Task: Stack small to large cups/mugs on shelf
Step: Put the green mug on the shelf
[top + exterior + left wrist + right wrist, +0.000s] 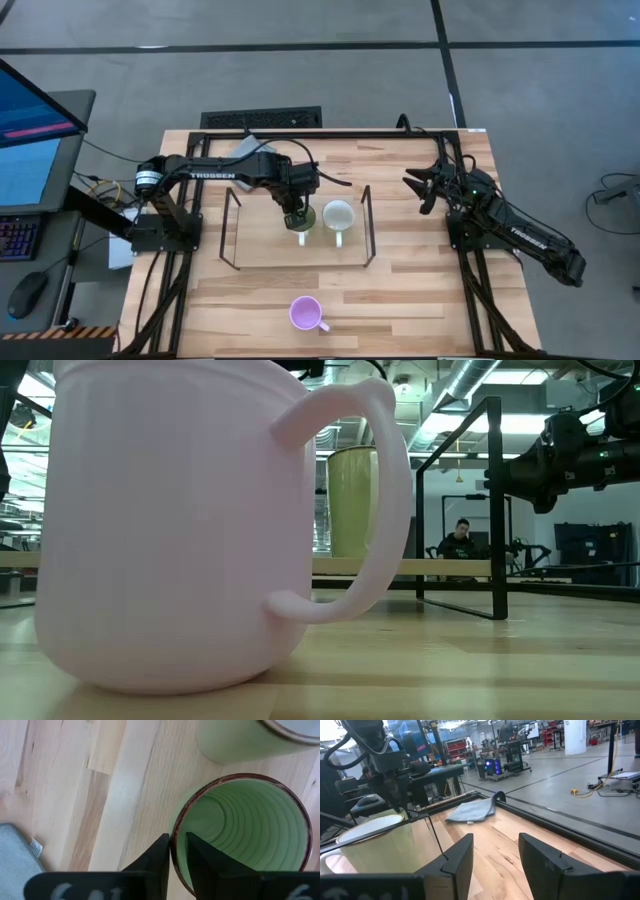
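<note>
Green mug rim pinched by left gripper on wire shelf

Left gripper (294,220) is down over the olive green mug (303,219), fingers (156,862) straddling the rim (one outside the wall, one inside), closed on it with a thin gap showing. Green mug stands upright on top of the wire shelf (368,225), handle toward the near edge. Cream-white mug (339,216) sits just beside it, also upright on the shelf, handle likewise toward the near edge. Purple mug (305,313) is well apart from both, outside the shelf near the front edge of the table, upright, filling most of the low view. Grey cloth (472,811) lies at the far edge of the table, behind the shelf. Right gripper (495,852) waits off to the right side of the table, fingers apart, holding nothing. Person seated in the room beyond (461,540), seen in low view.
</note>
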